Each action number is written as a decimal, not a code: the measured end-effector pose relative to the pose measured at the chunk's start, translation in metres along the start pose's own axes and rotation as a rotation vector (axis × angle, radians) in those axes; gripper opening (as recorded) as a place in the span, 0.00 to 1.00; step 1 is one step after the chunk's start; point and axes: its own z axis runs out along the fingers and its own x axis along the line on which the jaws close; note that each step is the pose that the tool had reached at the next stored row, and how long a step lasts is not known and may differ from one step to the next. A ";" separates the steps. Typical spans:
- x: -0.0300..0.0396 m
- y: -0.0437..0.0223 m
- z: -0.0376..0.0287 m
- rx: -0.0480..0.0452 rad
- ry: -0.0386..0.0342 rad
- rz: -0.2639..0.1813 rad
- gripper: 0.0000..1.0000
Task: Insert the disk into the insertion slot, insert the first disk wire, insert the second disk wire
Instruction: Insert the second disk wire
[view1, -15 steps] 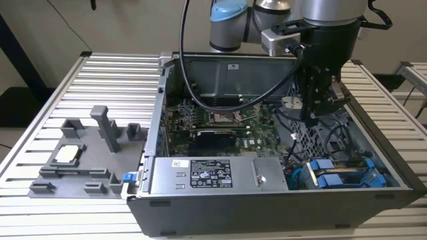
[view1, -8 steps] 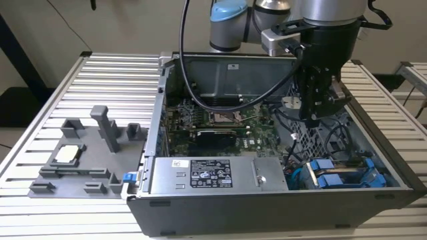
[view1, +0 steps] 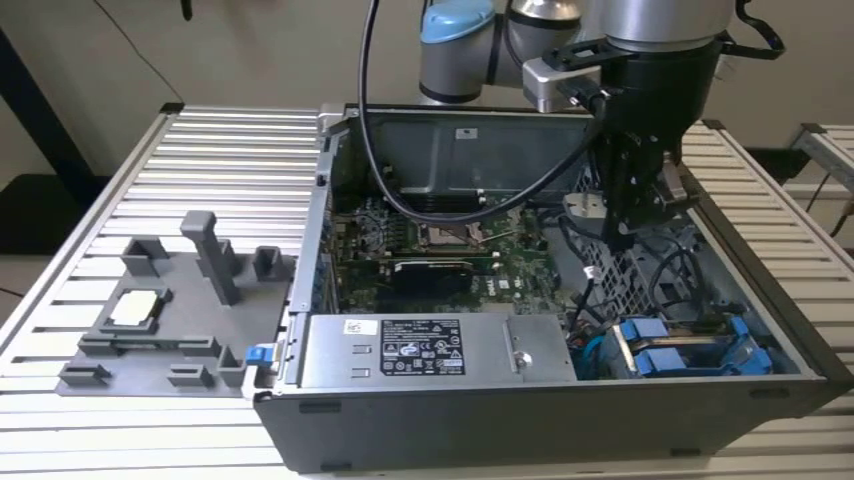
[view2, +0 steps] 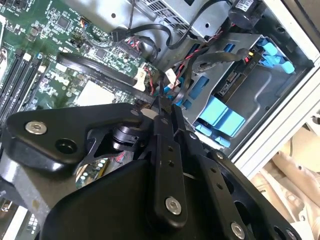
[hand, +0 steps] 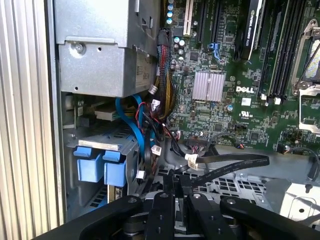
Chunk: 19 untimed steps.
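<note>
Surface (view1: 214, 150): slatted metal; it carries the open computer case and a gray fixture.
Computer case (view1: 534, 420): lies lid-off toward the exterior view's right.
Gray fixture (view1: 160, 330): just beside the case, at the exterior view's left.
Motherboard (view1: 441, 250): green, on the case floor.
Drive cage (view1: 727, 335): in the case corner, beside the silver power supply (view1: 414, 350).
Disk (view1: 663, 361): seated in the drive cage, with its blue tabs (hand: 102, 167) facing the loose cables.
My pincer (view1: 625, 235): I hang inside the case between motherboard and cage, my fingers (hand: 167, 192) nearly closed.
Flat black cable (hand: 235, 165): just beside my fingertips; I cannot tell if I pinch it.
</note>
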 end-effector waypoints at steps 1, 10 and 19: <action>0.0000 0.0000 0.0000 0.0000 -0.0001 0.000 0.16; 0.0075 0.0001 0.0016 -0.0018 -0.0002 0.000 0.16; 0.0348 -0.0095 0.0104 -0.0138 -0.0024 -0.002 0.16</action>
